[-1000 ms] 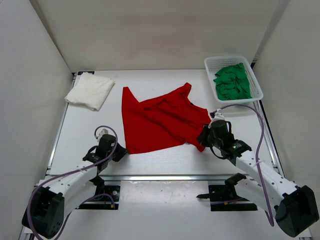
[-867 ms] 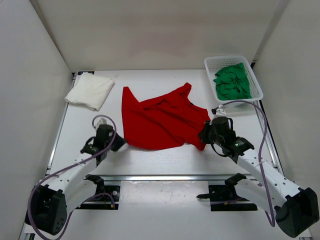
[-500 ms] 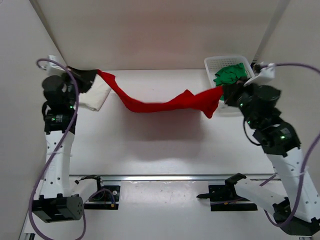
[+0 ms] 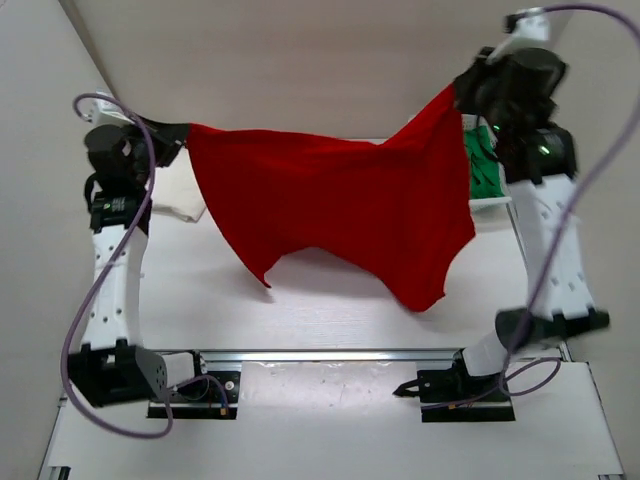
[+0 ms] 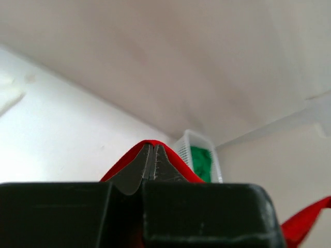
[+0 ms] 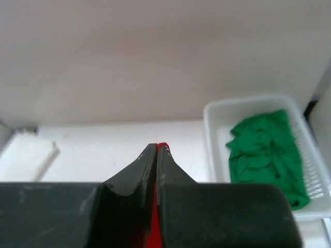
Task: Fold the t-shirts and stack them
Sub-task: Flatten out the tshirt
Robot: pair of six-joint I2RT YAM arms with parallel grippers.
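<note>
The red t-shirt (image 4: 340, 210) hangs spread in the air above the table, stretched between both raised arms. My left gripper (image 4: 180, 132) is shut on its upper left corner; in the left wrist view red cloth (image 5: 176, 163) wraps over the closed tips (image 5: 153, 146). My right gripper (image 4: 460, 92) is shut on the upper right corner, and a sliver of red (image 6: 153, 227) shows between its closed fingers (image 6: 156, 147). The white t-shirt (image 4: 175, 195) lies folded at the back left, partly hidden. The green t-shirt (image 6: 266, 150) lies crumpled in the basket.
The white mesh basket (image 6: 248, 101) stands at the back right corner, mostly hidden behind the right arm and red cloth in the top view. White walls enclose the table on three sides. A metal rail (image 4: 330, 355) runs along the near edge.
Both arms have lifted the red t-shirt off the table and pulled it apart, from a sagging band half a second ago to a spread hanging sheet. The right arm rose higher.
</note>
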